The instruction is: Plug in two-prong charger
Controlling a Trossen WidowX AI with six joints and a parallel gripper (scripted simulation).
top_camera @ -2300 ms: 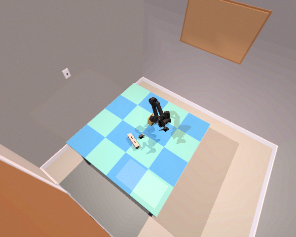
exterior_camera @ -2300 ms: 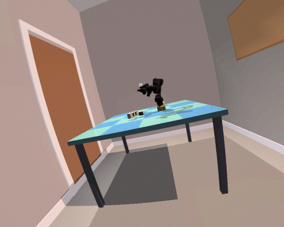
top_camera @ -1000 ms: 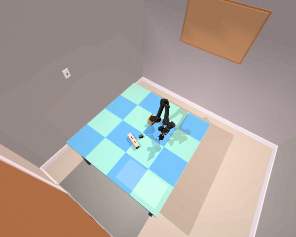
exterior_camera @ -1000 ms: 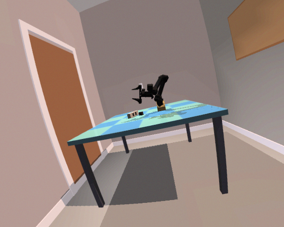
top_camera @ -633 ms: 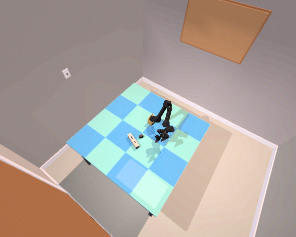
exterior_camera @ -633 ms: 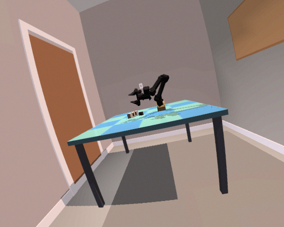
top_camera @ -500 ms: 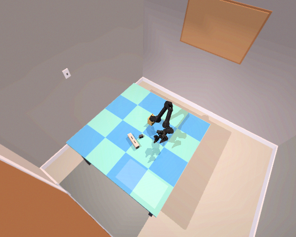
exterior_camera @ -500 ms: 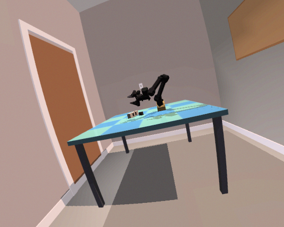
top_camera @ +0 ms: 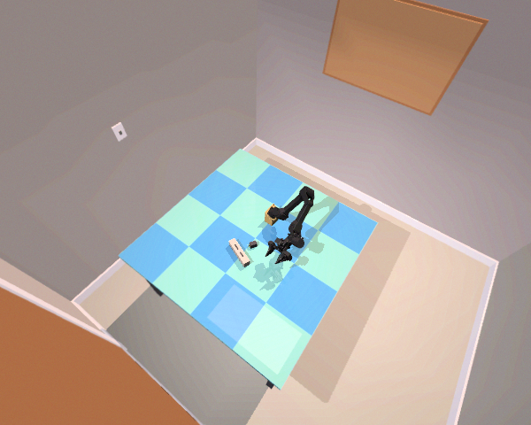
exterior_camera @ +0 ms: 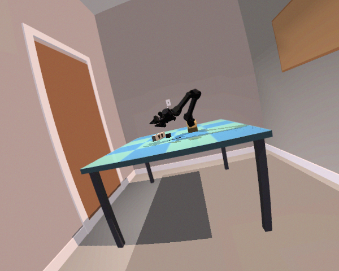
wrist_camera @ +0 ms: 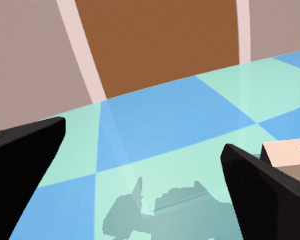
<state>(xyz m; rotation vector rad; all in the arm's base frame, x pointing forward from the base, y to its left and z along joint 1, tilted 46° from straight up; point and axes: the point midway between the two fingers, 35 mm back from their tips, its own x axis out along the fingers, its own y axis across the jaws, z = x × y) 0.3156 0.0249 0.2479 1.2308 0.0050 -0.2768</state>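
The small dark charger [top_camera: 253, 243] [exterior_camera: 168, 135] lies on the table beside the power strip, apart from it; its prongs are too small to make out. The pale power strip [top_camera: 233, 243] [exterior_camera: 154, 138] [wrist_camera: 286, 154] shows dark outlet openings in the top and exterior views. In the wrist view only one end of it shows at the right edge, partly behind a finger, and the charger is not seen. My gripper [top_camera: 273, 258] [exterior_camera: 153, 125] [wrist_camera: 146, 139] is open and empty. It hangs above the table, to the side of the charger and strip, with its fingers wide apart.
The blue and green checkered table [top_camera: 174, 217] [exterior_camera: 129, 154] [wrist_camera: 155, 115] carries the arm's yellow-orange base block [top_camera: 270, 216] [exterior_camera: 192, 128], on the far side of the charger from the strip's near end. A brown door [exterior_camera: 73, 116] [wrist_camera: 160, 40] stands beyond the table.
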